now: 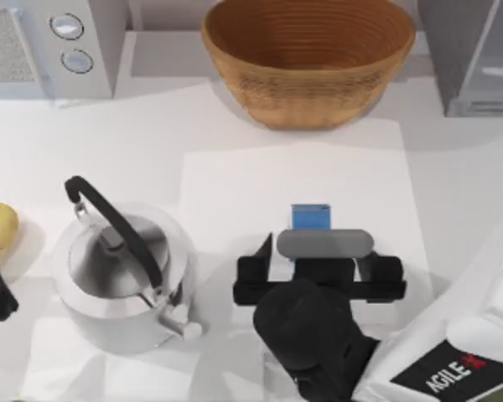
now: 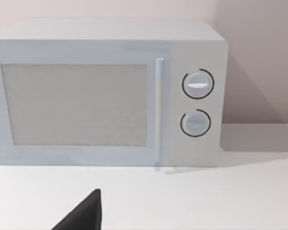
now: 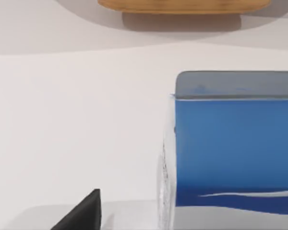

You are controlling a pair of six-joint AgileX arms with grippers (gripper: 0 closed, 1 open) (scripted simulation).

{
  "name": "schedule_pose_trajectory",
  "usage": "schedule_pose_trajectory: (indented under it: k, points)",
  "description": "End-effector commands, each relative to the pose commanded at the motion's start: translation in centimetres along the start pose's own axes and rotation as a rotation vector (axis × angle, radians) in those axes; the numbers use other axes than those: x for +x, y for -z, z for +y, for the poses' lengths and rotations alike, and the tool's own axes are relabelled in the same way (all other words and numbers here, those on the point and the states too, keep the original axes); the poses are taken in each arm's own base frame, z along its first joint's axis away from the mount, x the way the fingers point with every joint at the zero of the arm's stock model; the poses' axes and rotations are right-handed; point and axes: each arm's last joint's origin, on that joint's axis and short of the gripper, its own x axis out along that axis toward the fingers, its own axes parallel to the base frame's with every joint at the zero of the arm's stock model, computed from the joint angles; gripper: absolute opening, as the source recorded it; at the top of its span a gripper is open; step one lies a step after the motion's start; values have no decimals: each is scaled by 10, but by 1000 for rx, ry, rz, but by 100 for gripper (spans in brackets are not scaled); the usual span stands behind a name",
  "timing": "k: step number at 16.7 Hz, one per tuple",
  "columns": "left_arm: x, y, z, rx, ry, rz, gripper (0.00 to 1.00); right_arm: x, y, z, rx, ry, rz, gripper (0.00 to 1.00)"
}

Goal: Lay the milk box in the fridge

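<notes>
The desk (image 1: 453,193) is white and carries, from big to small, the fridge (image 1: 474,54) at the far right corner, the woven basket (image 1: 308,59) at the far middle, the light grey appliance with two dials (image 1: 54,42) at the far left, the steel kettle (image 1: 121,272) near the left, and the milk box (image 1: 310,218) standing upright near the middle, well apart from the fridge

My right pincer (image 1: 318,272) hangs over the near side of the milk box, its black fingers spread wide to either side and holding nothing; from the right wrist the blue face of the carton sits close ahead. My left arm is parked at the desk's left edge, its wrist facing the dialled appliance, and I cannot tell how its pincer stands

The carton looks light, stiff enough but crushable, with smooth printed faces that may slip. I judge the best hold is across its two flat side faces, about mid-height, with modest squeeze
</notes>
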Motion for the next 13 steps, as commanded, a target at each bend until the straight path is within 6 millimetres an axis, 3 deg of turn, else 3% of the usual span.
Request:
schedule_pose_trajectory:
  k: [4, 10, 13]
  points:
    - [0, 0, 0, 0, 0, 0, 100, 8, -2, -5, 6, -4, -5, 100]
    - [0, 0, 0, 0, 0, 0, 100, 45, -2, 1, 4, -4, -5, 100]
    - [0, 0, 0, 0, 0, 0, 100, 49, 0, 2, 2, -4, -3, 100]
